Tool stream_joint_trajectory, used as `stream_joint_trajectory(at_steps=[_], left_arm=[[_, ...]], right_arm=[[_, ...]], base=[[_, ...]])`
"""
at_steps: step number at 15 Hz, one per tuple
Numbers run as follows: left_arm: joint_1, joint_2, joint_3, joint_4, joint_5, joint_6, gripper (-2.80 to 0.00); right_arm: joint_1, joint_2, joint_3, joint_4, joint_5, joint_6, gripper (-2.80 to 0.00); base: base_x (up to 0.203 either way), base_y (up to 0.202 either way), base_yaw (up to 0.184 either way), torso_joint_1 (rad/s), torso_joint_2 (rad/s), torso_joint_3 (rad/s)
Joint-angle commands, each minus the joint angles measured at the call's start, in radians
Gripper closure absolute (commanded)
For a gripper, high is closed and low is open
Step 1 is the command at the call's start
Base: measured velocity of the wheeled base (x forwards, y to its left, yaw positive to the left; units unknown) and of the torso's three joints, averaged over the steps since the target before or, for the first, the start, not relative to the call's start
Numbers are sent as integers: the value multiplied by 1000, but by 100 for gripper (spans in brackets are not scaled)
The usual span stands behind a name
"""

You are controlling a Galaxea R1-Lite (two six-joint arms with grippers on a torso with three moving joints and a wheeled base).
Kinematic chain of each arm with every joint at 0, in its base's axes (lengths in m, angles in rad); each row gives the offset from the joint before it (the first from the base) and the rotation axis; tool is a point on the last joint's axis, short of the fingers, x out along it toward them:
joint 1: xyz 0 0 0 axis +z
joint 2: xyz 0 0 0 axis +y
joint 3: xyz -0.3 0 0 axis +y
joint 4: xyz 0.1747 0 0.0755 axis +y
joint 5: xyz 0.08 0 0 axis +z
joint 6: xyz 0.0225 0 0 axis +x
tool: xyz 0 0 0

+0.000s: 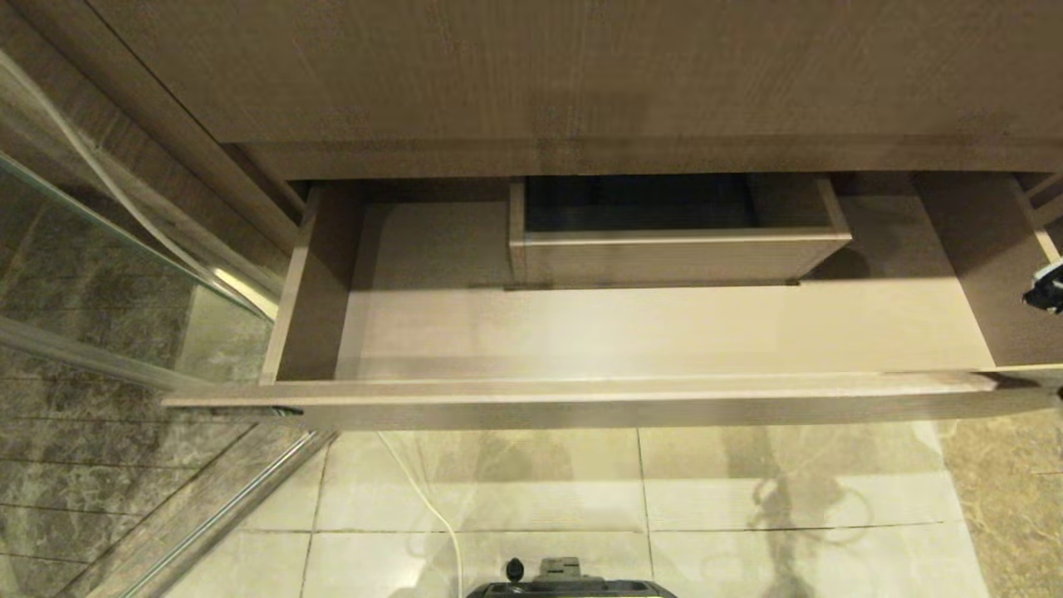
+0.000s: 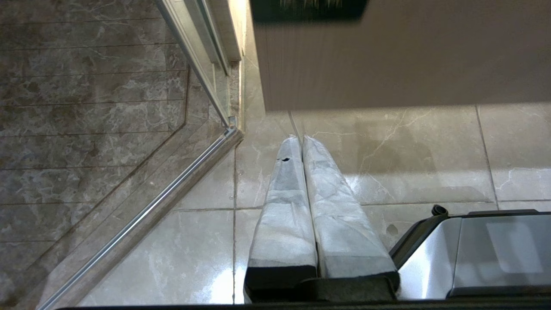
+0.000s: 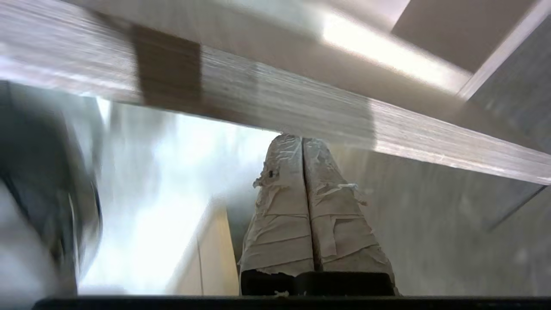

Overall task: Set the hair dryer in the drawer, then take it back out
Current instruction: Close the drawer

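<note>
The drawer (image 1: 631, 389) stands pulled out, wide and shallow, light brown wood-grain. Its bare floor holds nothing, and a rectangular boxed notch (image 1: 673, 249) sits at its back middle. The hair dryer is out of view. A white-and-black bit of my right arm (image 1: 1048, 289) shows at the far right edge, over the drawer's right end. In the right wrist view my right gripper (image 3: 302, 138) is shut and empty, its tips just under a blurred wood-grain board (image 3: 301, 103). My left gripper (image 2: 301, 138) hangs parked above the floor tiles, shut on nothing.
A glass shower door (image 1: 124, 274) with a metal frame stands at the left. The cabinet front (image 1: 581, 75) rises above the drawer. A white cable (image 1: 432, 507) runs over the pale floor tiles toward my base (image 1: 573, 585).
</note>
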Motion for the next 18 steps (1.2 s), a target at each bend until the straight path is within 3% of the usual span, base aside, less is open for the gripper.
stream_joint_trajectory(at_steps=[1, 3, 4, 18], left_arm=[[0, 0, 2, 0, 0, 0, 0], [0, 0, 0, 0, 0, 0, 0], [-1, 0, 2, 0, 0, 0, 0], [0, 0, 2, 0, 0, 0, 0]], right_arm=[[25, -16, -21, -235, 21, 35, 0], [54, -10, -45, -403, 29, 94, 0], [57, -17, -43, -415, 29, 102, 0], [64, -375, 228, -348, 27, 94, 0]], base=[[0, 0, 0, 0, 0, 0], [0, 0, 0, 0, 0, 0], [0, 0, 0, 0, 0, 0], [0, 0, 0, 0, 0, 0]])
